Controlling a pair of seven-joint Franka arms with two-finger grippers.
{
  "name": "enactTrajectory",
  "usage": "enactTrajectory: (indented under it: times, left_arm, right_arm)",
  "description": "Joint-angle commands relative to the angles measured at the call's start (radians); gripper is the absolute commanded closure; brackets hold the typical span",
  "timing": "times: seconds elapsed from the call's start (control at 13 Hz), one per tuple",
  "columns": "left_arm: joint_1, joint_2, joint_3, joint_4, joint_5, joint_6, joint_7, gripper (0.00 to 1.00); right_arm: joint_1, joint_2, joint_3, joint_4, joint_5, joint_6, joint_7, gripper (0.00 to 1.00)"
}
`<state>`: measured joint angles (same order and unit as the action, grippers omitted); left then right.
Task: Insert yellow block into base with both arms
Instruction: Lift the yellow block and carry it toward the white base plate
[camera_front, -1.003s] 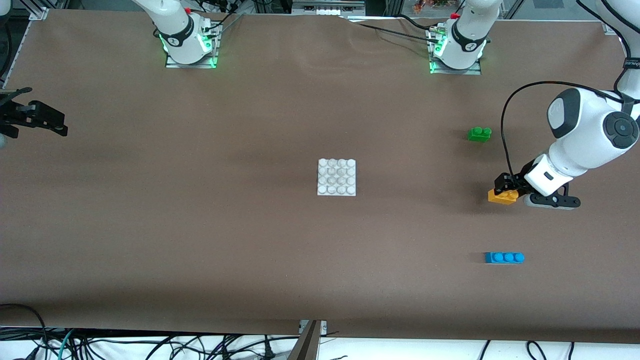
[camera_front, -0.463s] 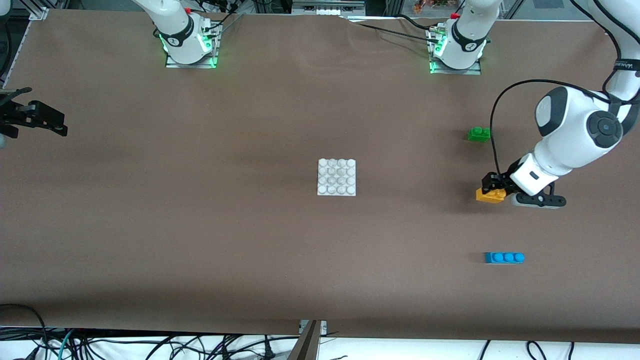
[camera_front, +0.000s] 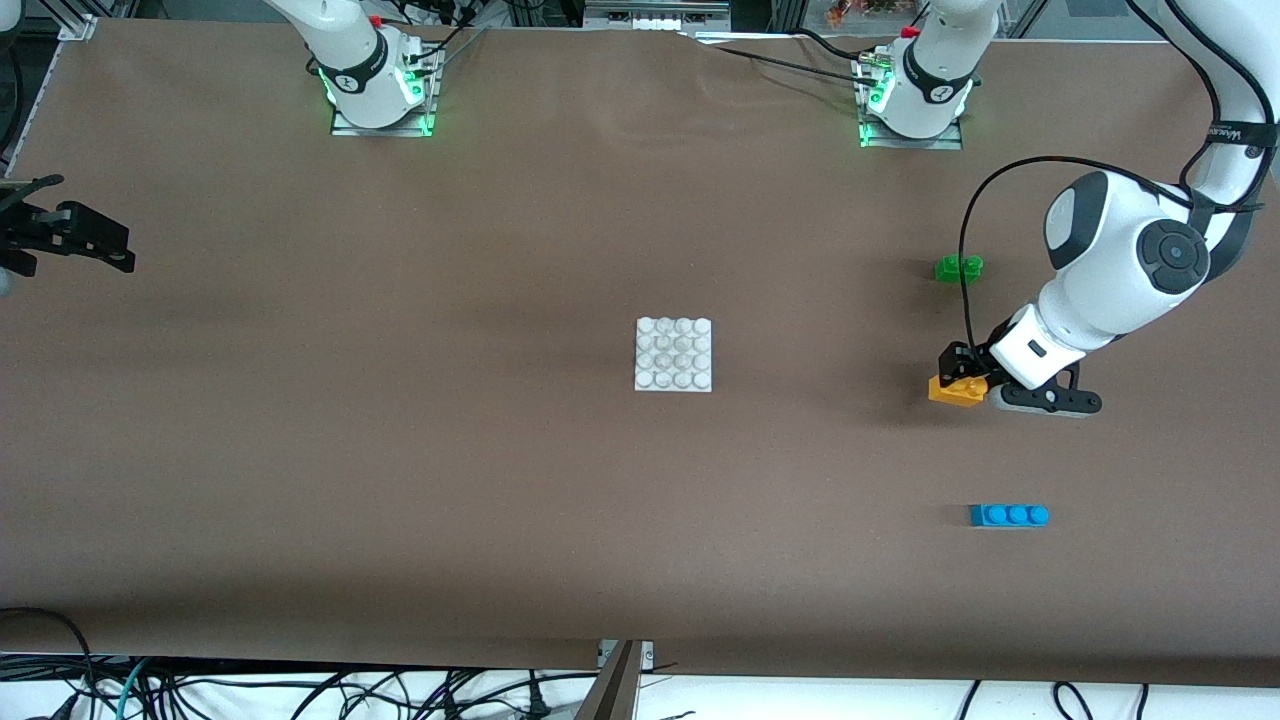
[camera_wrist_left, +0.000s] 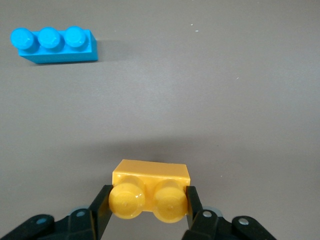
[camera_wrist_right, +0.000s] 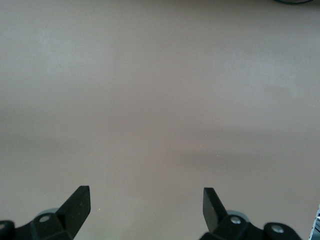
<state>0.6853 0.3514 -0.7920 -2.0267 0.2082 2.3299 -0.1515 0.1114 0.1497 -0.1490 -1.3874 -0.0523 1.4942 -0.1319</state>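
My left gripper (camera_front: 958, 378) is shut on the yellow block (camera_front: 954, 391), one finger on each short end, and holds it well above the brown table at the left arm's end. In the left wrist view the yellow block (camera_wrist_left: 150, 191) shows its two studs between the left gripper's (camera_wrist_left: 148, 201) black fingers, with a shadow on the table under it. The white studded base (camera_front: 673, 354) lies flat at the table's middle, well apart from the block. My right gripper (camera_front: 112, 250) waits at the right arm's end of the table. In its wrist view the right gripper (camera_wrist_right: 146, 201) stands open over bare table.
A green two-stud brick (camera_front: 958, 267) lies farther from the front camera than the held block. A blue three-stud brick (camera_front: 1008, 515) lies nearer to it, and the blue brick (camera_wrist_left: 54, 44) also shows in the left wrist view. Both arm bases stand along the table's back edge.
The left gripper has carried the yellow block a short way toward the base at the table's middle. The right arm has not moved.
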Motion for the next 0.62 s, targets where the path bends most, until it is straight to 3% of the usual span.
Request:
enactTrajectory:
  times: [0.0,0.23,0.31,0.46,0.54]
  left_arm:
    - [-0.052,-0.009,-0.001,0.016,-0.021,-0.023,-0.037,1.00]
    - [-0.154,-0.025,0.008,0.016,-0.021,-0.023,-0.130,1.00]
    - [-0.224,-0.032,0.039,0.016,-0.021,-0.026,-0.170,1.00]
    - [-0.413,-0.067,0.167,0.016,-0.045,-0.041,-0.223,1.00]
    - [-0.459,-0.077,0.190,0.016,-0.100,-0.050,-0.241,1.00]
  right_arm:
    - [0.002,-0.010,0.000,-0.015,-0.017,0.014,-0.002,0.00]
    - [0.002,-0.010,0.000,-0.015,-0.017,0.018,-0.005,0.00]
    - [0.002,-0.010,0.000,-0.015,-0.017,0.017,-0.003,0.00]
    - [0.002,-0.010,0.000,-0.015,-0.017,0.017,-0.005,0.00]
    - [0.002,-0.010,0.000,-0.015,-0.017,0.017,-0.003,0.00]
